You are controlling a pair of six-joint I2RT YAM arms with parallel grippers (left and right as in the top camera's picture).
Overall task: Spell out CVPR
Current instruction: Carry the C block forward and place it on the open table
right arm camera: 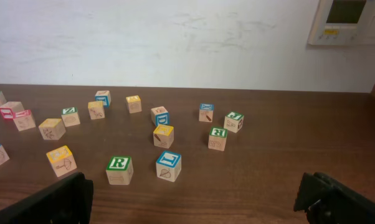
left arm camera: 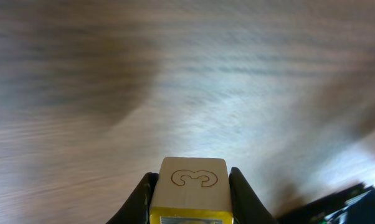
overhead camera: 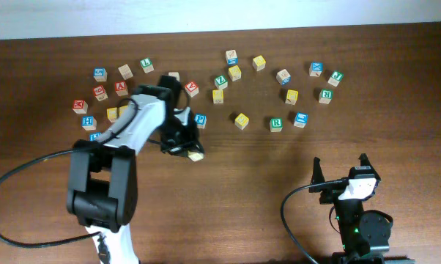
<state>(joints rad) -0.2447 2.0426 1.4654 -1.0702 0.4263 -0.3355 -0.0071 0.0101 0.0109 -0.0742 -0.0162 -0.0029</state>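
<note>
Clamping yellow-faced cube point(left arm camera: 190, 186) between fingers of left gripper point(overhead camera: 190, 150), over bare table point(overhead camera: 250, 191), just in front of blue P cube point(overhead camera: 200, 119). Probably best: lowering flat and square, letter face up, leaving room rightward for three more. Resting right gripper point(overhead camera: 341, 170) spread wide, grasping nothing

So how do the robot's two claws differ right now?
The left gripper is shut on a wooden cube with a yellow face; the right gripper is open and holds nothing. The left gripper is out beside the scattered letter cubes; the right gripper sits back near the table's front edge, apart from them. Both have two dark fingers.
</note>
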